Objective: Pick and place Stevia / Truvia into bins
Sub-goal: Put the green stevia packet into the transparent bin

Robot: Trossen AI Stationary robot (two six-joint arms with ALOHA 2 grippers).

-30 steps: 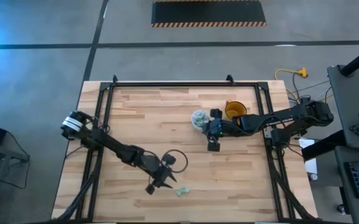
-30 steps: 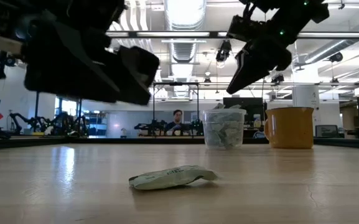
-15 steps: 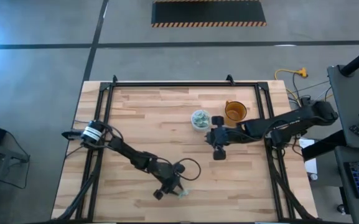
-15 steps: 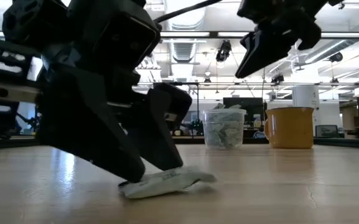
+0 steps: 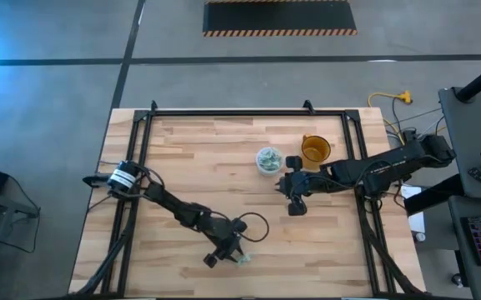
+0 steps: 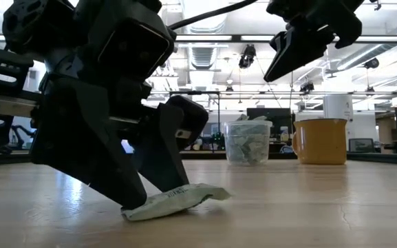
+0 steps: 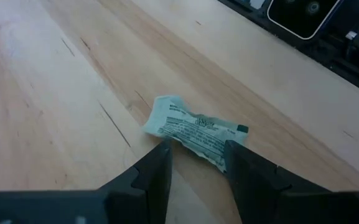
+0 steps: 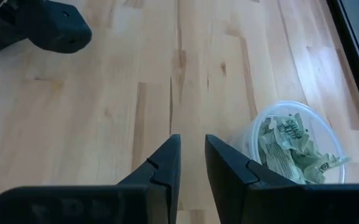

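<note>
A single pale green and white sachet [image 7: 195, 130] lies flat on the wood near the table's near edge [image 5: 245, 262]. My left gripper [image 7: 195, 149] is down on it, open, a fingertip on each side of its near long edge; in the low view [image 6: 146, 198] it stands on the sachet's end. My right gripper [image 8: 193, 140] hovers above the table [image 5: 295, 206], narrowly open and holding nothing, just near-right of the clear cup [image 8: 294, 146]. That cup [image 5: 268, 159] stands upright with several sachets inside. My left gripper comes at the sachet from above, slanting down, with its fingers [image 7: 160, 158] across the packet. Both tips touch the packet's near long edge [image 7: 173, 142]. The end at the fingers [image 6: 140, 210] is pressed to the table, and the free end [image 6: 215, 193] curls up slightly.
An orange cup [image 5: 315, 149] stands right of the clear cup, toward the table's far right [image 6: 320, 141]. Black frame rails [image 5: 140, 125] run along the left, far and right edges. Bare wood [image 5: 190, 158] lies between the two arms.
My left gripper dropped from above the table and moved right and toward the near edge, landing on the sachet; the packet's end then slid a little under the fingertips. My right gripper drew away from the clear cup toward the near edge.
</note>
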